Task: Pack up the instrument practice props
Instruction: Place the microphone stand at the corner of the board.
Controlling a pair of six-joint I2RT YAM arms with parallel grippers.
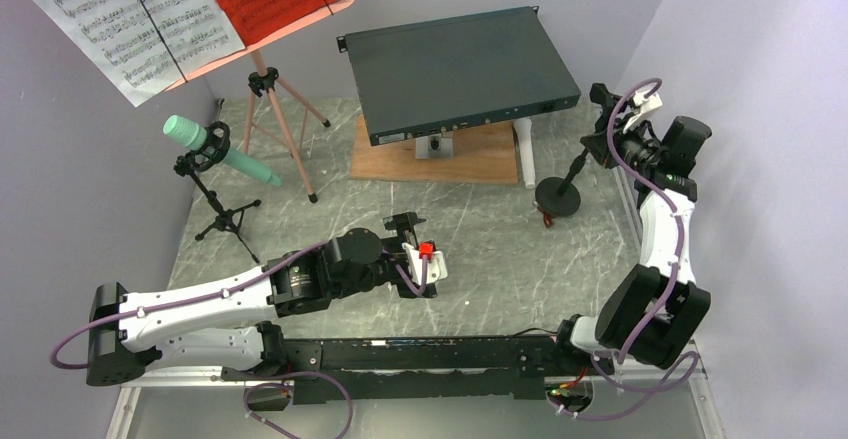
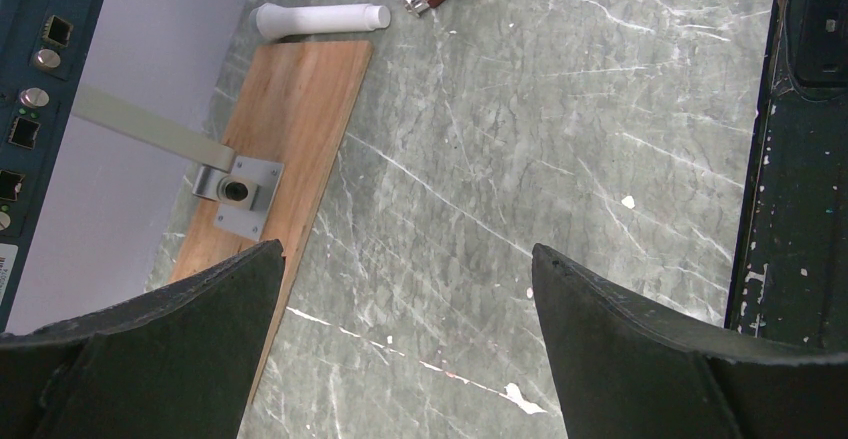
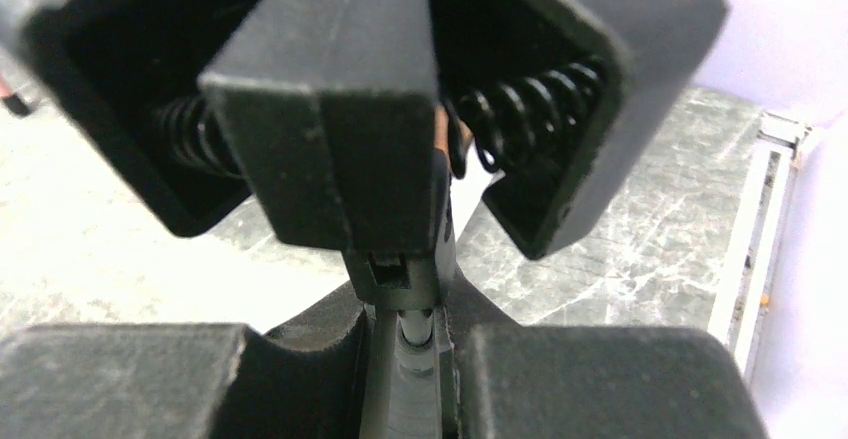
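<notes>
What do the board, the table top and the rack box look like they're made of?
The board looks like wood: brown grain lines, matte finish. The table top has a grey marbled look with white veins; real stone or printed laminate, can't tell. The rack box is probably painted sheet metal: dark blue-grey, flat smooth lid, mounting ears.

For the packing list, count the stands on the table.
3: pink music stand back left; black tripod stand beside it; round-based stand right, in the right hand. None looks hidden.
</notes>
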